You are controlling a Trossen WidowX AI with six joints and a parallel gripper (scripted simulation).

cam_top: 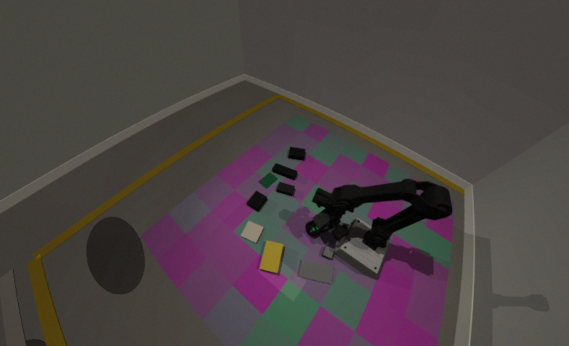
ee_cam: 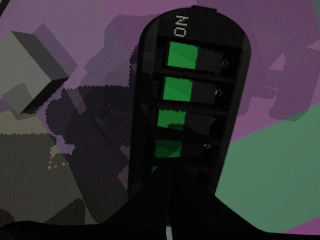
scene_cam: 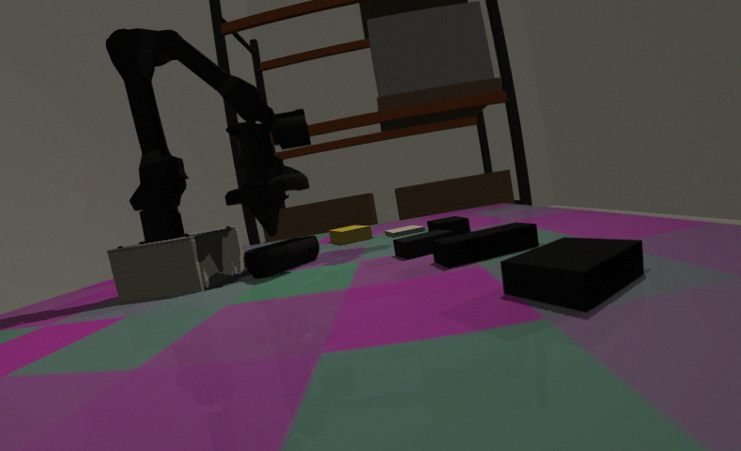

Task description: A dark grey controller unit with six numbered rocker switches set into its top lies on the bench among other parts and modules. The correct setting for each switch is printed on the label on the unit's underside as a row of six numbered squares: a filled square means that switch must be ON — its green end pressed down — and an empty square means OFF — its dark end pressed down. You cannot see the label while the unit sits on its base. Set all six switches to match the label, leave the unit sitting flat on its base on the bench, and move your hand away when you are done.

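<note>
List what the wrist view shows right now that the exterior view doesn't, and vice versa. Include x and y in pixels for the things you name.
Wrist only: the green rocker faces (ee_cam: 182, 55) and the "ON" marking (ee_cam: 181, 26).

Exterior only: the shelf rack (scene_cam: 513, 119), the yellow block (scene_cam: 350, 235) and the long black block (scene_cam: 486, 244).

Both: the dark controller unit (scene_cam: 282, 256) (ee_cam: 200, 19), the shut pincer (scene_cam: 272, 232) (ee_cam: 168, 167) and the patterned bench top (scene_cam: 446, 391) (ee_cam: 275, 170).
</note>
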